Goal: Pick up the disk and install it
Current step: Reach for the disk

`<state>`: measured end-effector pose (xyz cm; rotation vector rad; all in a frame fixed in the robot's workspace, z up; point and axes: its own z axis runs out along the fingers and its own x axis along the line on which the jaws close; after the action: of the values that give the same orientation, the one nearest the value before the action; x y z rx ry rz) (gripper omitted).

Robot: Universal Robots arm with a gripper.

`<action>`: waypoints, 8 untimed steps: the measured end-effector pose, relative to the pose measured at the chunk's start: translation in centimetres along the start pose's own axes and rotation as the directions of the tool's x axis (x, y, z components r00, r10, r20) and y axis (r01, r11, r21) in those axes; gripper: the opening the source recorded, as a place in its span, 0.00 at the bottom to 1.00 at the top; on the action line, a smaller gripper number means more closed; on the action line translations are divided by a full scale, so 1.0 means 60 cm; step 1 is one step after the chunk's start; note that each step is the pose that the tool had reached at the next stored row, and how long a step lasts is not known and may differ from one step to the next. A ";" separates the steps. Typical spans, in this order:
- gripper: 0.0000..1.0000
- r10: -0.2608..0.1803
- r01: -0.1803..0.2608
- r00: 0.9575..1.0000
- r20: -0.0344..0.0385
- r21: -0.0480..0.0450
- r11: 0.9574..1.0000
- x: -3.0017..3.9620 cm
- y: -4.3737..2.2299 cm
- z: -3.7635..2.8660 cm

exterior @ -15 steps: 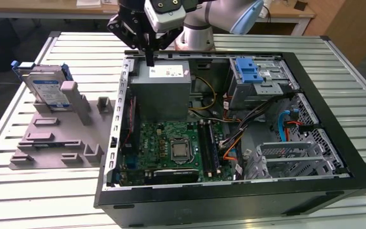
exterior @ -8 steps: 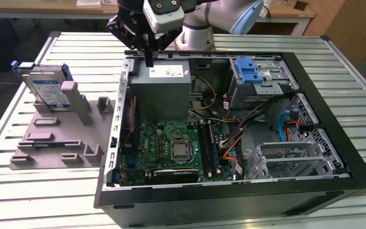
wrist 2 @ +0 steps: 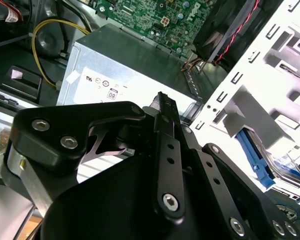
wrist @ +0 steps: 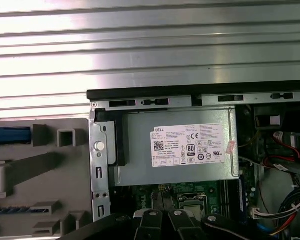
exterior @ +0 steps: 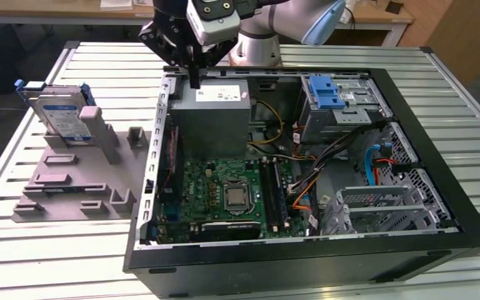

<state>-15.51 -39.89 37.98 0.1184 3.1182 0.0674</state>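
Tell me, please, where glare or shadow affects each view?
Exterior view: even light, mild sheen on the slatted table, the computer case dimmer inside. First wrist view: the table's slats burn out in bright bands, while the power supply is evenly lit. Second wrist view: the pale metal frame is blown out white, and the gripper in front is a dark mass.
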 end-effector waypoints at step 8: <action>0.11 0.000 0.000 1.000 -0.001 0.000 1.000 0.003 0.000 0.003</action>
<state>-15.66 -39.89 37.81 0.1185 3.1195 0.0673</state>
